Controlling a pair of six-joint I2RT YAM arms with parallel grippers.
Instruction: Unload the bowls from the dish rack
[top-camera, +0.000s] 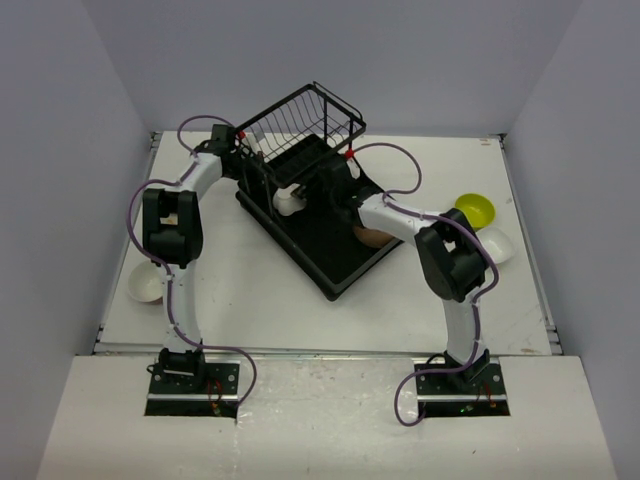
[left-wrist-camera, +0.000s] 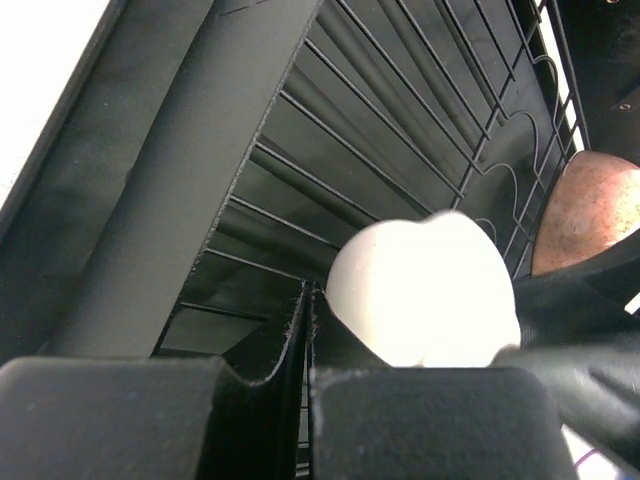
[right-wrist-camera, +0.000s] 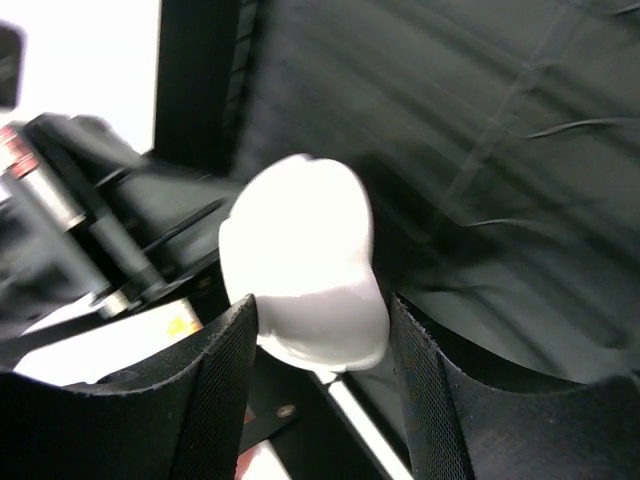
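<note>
Left pincer (left-wrist-camera: 306, 300) is in over the dish rack (top-camera: 330, 262), fingers pressed flat together with only a thin seam between them and nothing caught in it. Well behind it, out on the desk (top-camera: 300, 310) near the left arm's elbow, a lone white bowl (top-camera: 148, 285) sits on its own, outside the rack.

Just to the right of those closed fingers, there's the white bowl (left-wrist-camera: 425, 290), up on its edge over the rack's black ribbed floor. Beyond the pincer, at the far end of the tray, stands the raised wire basket (top-camera: 300, 115).

Over to the right pincer (right-wrist-camera: 320, 303), coming in from the other side: its two black fingers (right-wrist-camera: 222, 385) are spread just wide enough to take that same white bowl between them, one pad against each flank, so it's pinching the bowl. The background in this wrist view is smeared, but the bowl is crisp.

Beneath the right pincer's forearm, on the tray, a tan-brown bowl (top-camera: 370, 238) peeks out, half hidden. Further right, well clear of the rack and behind the right elbow, a lime-green bowl (top-camera: 476, 210) rests on the desk, with a far white bowl (top-camera: 498, 245) just beside it.
</note>
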